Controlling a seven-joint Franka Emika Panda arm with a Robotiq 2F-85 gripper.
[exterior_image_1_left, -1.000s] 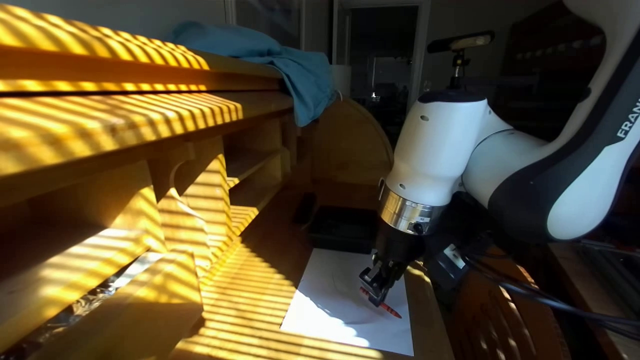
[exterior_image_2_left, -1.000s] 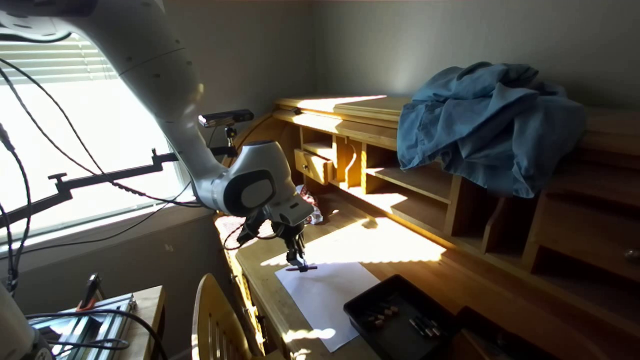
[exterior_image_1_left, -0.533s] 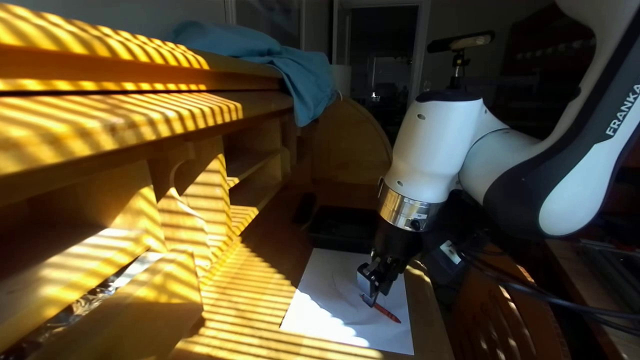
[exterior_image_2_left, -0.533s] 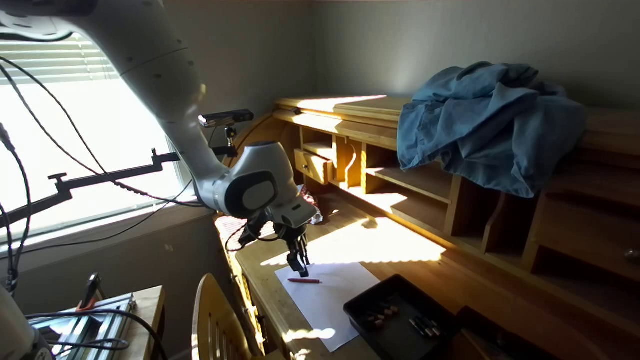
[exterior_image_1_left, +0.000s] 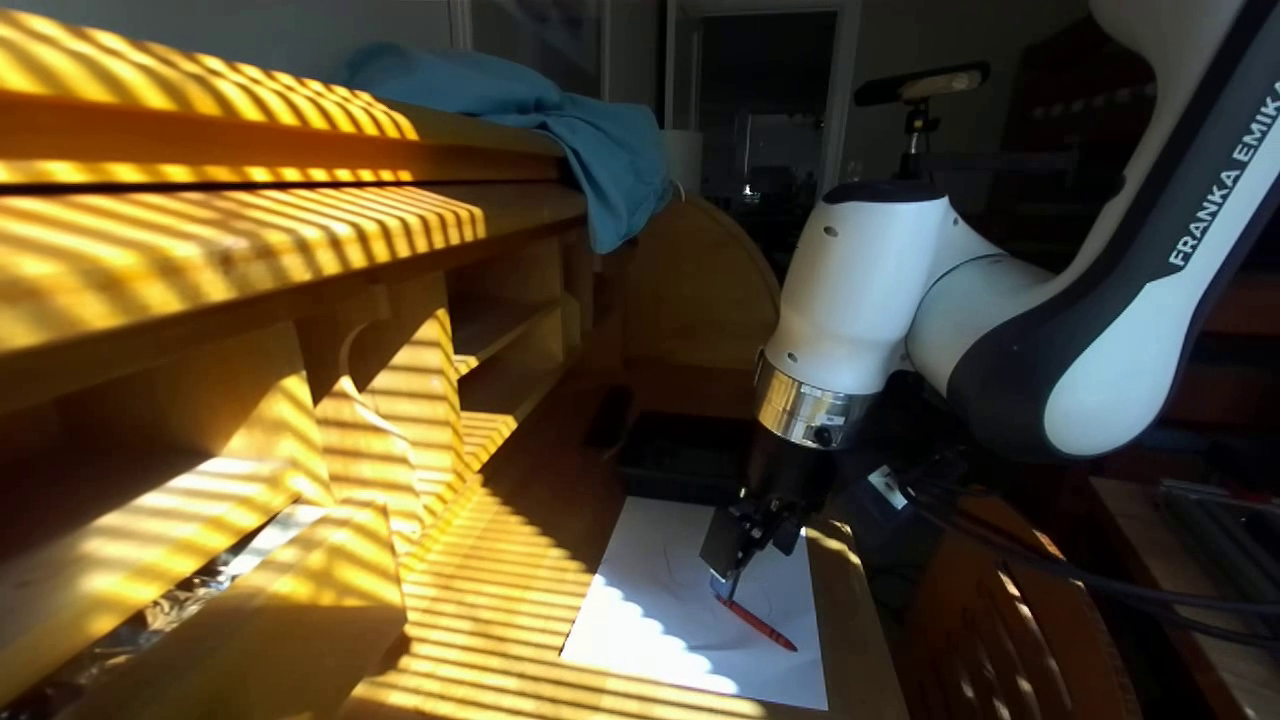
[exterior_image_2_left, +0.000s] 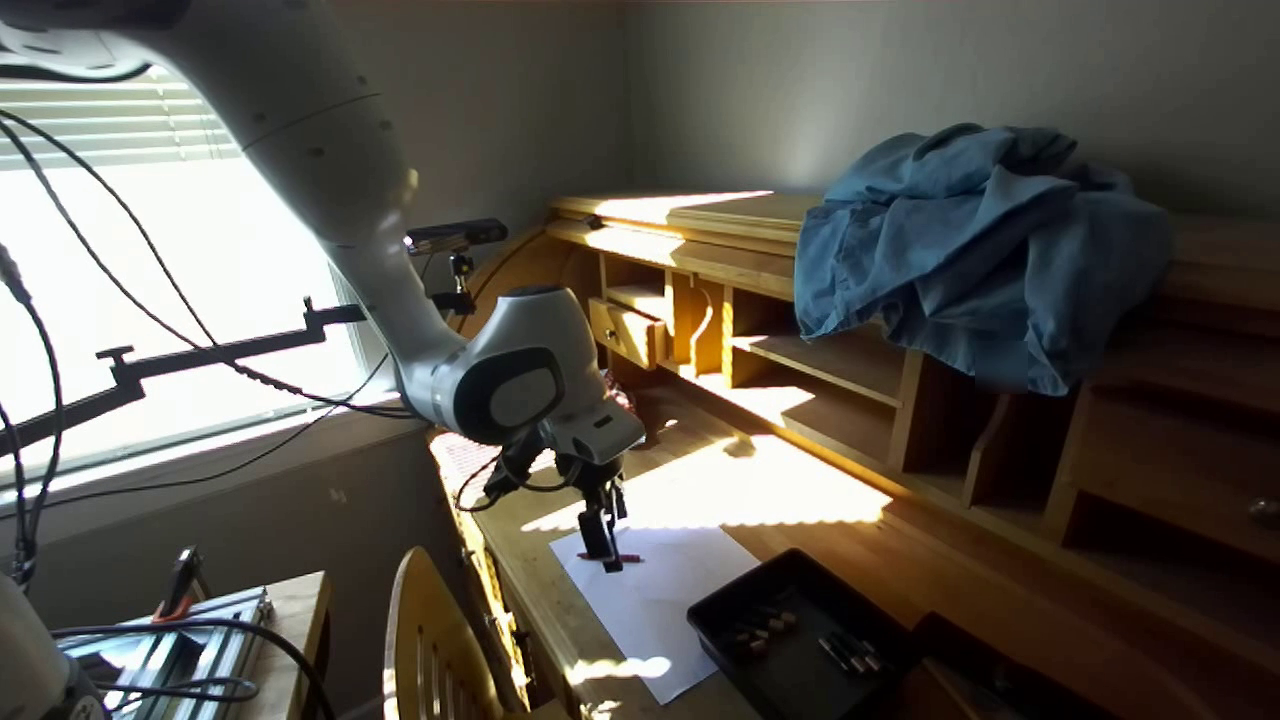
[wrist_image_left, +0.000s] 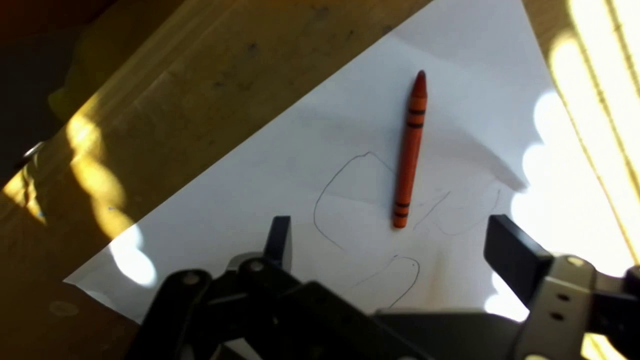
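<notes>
A red-orange crayon (wrist_image_left: 411, 150) with black bands lies on a white sheet of paper (wrist_image_left: 240, 200) that carries a few thin pencil-like lines. In the wrist view its pointed end faces away from my gripper (wrist_image_left: 390, 240), whose fingers stand wide apart with nothing between them. The crayon's blunt end lies just beyond the gap, nearer the middle than either fingertip. Both exterior views show the gripper (exterior_image_1_left: 750, 565) low over the paper, above the crayon (exterior_image_1_left: 760, 625). In an exterior view a finger covers part of the crayon (exterior_image_2_left: 630, 558). No fingertip touches the paper.
A black tray (exterior_image_2_left: 800, 680) with several small sticks stands beside the paper on the desk. Wooden shelves (exterior_image_2_left: 830, 360) with a pulled-out drawer (exterior_image_2_left: 625, 332) rise at the desk's back. Blue cloth (exterior_image_2_left: 980, 250) hangs over the top. A chair (exterior_image_2_left: 430, 640) stands at the front edge.
One second ago the gripper was shut on the crayon. It has since let go and spread wide; the crayon now rests on the paper, and the arm has shifted slightly.
</notes>
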